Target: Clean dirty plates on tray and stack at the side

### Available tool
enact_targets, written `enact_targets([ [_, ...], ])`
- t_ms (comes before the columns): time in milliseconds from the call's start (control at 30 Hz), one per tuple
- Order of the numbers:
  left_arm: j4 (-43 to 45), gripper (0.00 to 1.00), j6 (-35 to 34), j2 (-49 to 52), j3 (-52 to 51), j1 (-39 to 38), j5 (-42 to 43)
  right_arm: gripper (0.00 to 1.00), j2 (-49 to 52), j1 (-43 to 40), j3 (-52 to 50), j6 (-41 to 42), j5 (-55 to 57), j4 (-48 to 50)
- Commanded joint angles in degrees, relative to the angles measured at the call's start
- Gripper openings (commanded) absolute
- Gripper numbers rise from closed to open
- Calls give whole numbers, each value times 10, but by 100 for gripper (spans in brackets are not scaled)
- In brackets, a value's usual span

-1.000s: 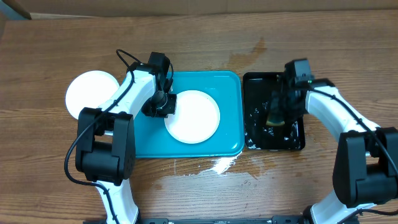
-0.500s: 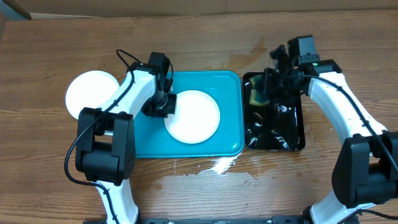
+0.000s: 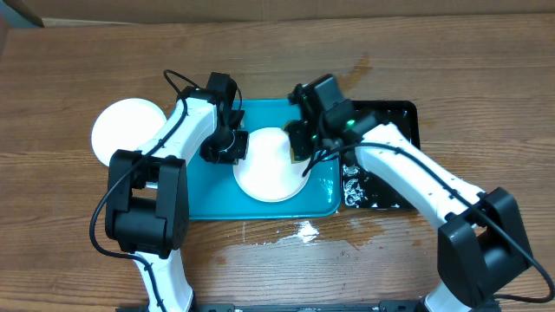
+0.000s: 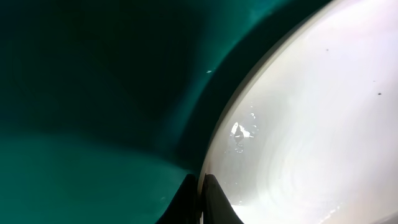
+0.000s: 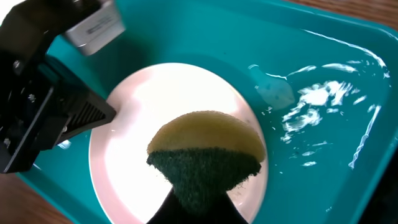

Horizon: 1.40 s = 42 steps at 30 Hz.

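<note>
Where wood tbl (image 3: 434, 52) shows wet spill (image 3: 303, 230), tray (image 3: 260, 208) sits adj.

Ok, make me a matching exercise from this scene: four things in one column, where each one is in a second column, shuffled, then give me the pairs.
Things:
1. sponge
2. plate below the sponge
3. other white plate
4. black tray

Places:
A. on bare wood, left of the turquoise tray
B. right of the turquoise tray
C. pinched in the right end effector
D. inside the turquoise tray, rim gripped by the left end effector

Pairs: 1-C, 2-D, 3-A, 4-B
</note>
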Motion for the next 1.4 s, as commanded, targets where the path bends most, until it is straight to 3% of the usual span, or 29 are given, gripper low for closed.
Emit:
enact_targets([
  [0, 0, 4, 27, 11, -1, -3, 29, 4, -4, 12, 13, -23, 74, 14],
  [767, -2, 4, 33, 11, -1, -6, 29, 4, 42, 13, 10, -209, 83, 158],
  [1367, -2, 4, 35, 11, -1, -6, 27, 4, 67, -8, 10, -219, 112, 185],
])
